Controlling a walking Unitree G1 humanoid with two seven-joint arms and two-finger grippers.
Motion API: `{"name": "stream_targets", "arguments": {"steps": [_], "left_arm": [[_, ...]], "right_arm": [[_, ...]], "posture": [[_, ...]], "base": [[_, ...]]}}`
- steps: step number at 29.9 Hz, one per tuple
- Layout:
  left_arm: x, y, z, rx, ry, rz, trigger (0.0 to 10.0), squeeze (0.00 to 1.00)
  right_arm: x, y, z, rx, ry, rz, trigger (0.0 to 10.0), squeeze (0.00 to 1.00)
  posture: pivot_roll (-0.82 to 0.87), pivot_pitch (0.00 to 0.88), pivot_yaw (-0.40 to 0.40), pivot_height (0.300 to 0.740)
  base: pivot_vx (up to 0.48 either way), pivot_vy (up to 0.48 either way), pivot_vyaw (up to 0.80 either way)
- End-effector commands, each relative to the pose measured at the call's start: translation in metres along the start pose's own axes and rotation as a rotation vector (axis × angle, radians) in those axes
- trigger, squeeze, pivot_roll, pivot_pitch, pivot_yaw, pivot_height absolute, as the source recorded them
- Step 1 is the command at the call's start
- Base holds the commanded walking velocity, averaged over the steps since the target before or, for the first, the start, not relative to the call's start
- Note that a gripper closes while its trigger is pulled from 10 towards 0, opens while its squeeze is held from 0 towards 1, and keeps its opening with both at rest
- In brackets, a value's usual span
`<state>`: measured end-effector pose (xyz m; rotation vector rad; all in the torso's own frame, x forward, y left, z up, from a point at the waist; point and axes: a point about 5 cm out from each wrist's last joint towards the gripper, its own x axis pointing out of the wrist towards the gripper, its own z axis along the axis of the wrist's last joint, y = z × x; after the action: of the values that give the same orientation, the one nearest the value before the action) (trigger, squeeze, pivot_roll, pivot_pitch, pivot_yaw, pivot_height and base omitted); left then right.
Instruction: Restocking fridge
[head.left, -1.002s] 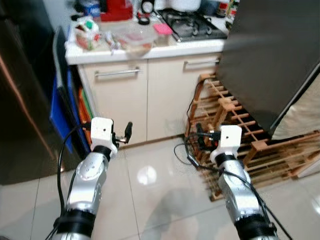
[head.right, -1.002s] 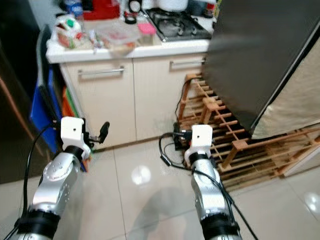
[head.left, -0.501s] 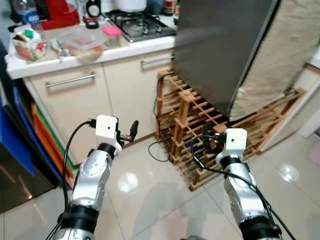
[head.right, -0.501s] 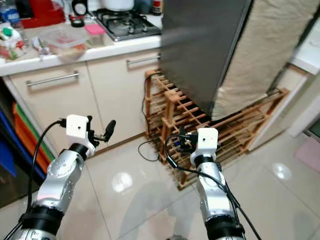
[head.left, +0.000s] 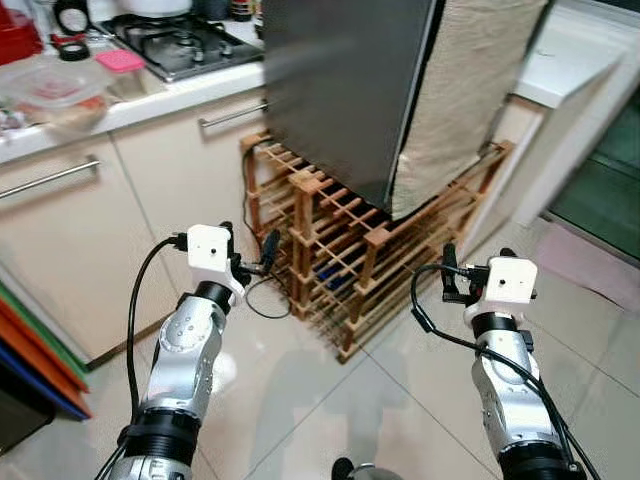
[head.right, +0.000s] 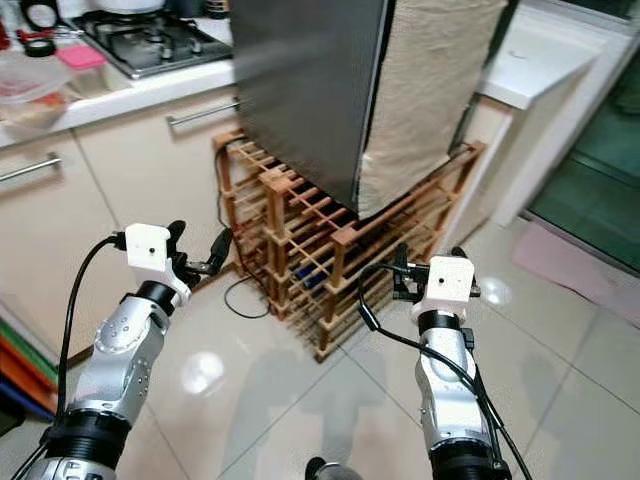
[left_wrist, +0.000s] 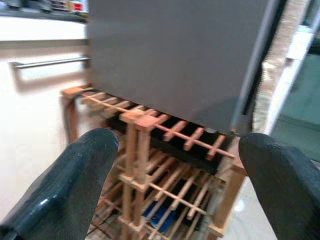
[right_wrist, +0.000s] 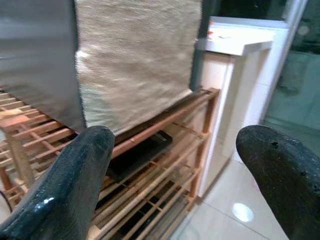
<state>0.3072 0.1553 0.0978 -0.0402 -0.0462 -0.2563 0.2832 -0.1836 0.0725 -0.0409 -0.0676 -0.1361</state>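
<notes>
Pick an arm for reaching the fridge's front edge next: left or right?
Left, probably. The left claw is open, empty and sits nearer the grey fridge above the wooden rack. The right claw, also open and empty, hangs over bare floor further out.

Two silver jointed arms with black elbow bands end in white boxy wrist blocks, looped black cables, and black-fingered left hand (head.left: 268, 247) and right hand (head.left: 447, 270).
</notes>
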Motion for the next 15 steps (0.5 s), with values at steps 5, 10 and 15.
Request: {"name": "stream_targets", "arguments": {"steps": [5,10,15], "left_arm": [[0.003,-0.008,0.005,0.001,-0.018,-0.055,10.0,0.00],[0.004,-0.010,0.005,-0.007,-0.022,-0.058,10.0,0.00],[0.003,-0.014,0.004,-0.006,-0.020,-0.068,10.0,0.00]], "right_arm": [[0.000,0.002,0.000,-0.018,-0.003,0.029,10.0,0.00],[0.001,0.005,-0.002,-0.048,0.016,0.045,10.0,0.00],[0.002,0.008,0.001,-0.016,0.005,0.056,10.0,0.00]], "posture": [[0.03,0.000,-0.028,0.740],[0.04,0.000,-0.033,0.740],[0.03,0.000,-0.035,0.740]], "base": [[0.000,0.000,-0.65],[0.000,0.000,0.00],[0.000,0.000,0.00]]}}
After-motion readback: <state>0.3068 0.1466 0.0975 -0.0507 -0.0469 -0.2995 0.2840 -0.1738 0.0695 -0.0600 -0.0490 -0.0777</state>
